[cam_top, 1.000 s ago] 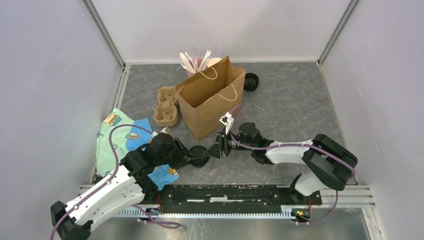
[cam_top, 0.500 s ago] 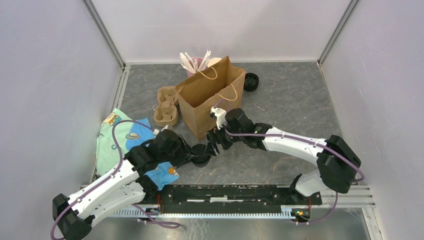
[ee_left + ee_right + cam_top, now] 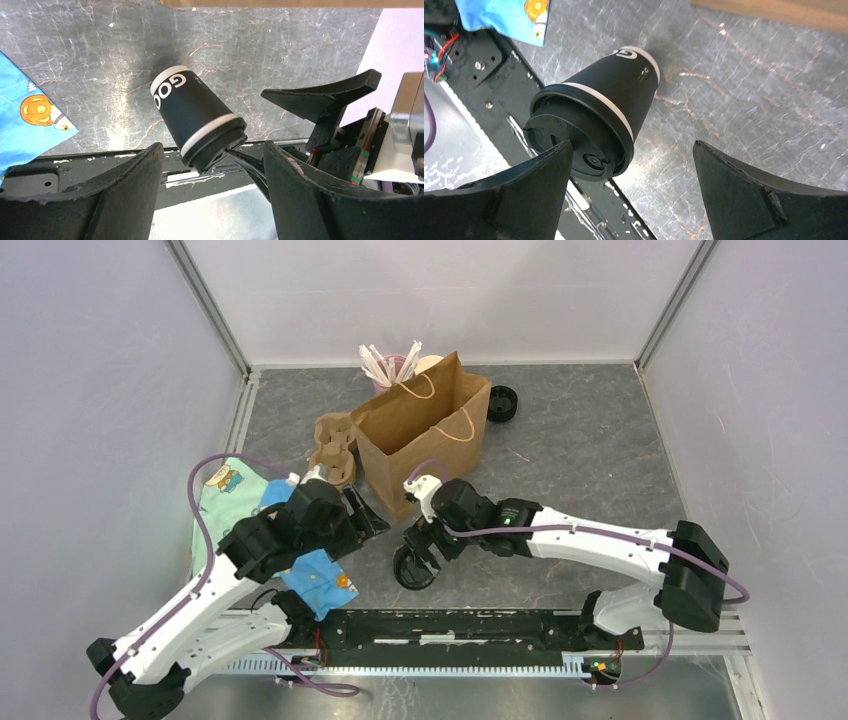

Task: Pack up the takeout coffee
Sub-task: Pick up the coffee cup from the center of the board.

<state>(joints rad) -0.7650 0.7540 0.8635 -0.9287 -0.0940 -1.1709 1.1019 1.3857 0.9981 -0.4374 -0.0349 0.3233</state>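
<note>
The takeout coffee is a black cup with a white band and a black lid, standing on the table in front of the brown bag. My left gripper is open and empty, drawn back to the cup's left; in its wrist view the cup stands just past the fingertips. My right gripper hangs open just over the cup. In the right wrist view its jaws stand wide apart, and the left finger overlaps the lid of the cup.
A cardboard cup carrier and a patterned cloth lie at the left. A cup of straws stands behind the bag and a stack of black lids to its right. The black mounting rail runs just in front of the cup.
My left gripper has let go of the cup and pulled back to the upper left. My right gripper has opened wider over the cup, which now stands a little nearer the rail.
</note>
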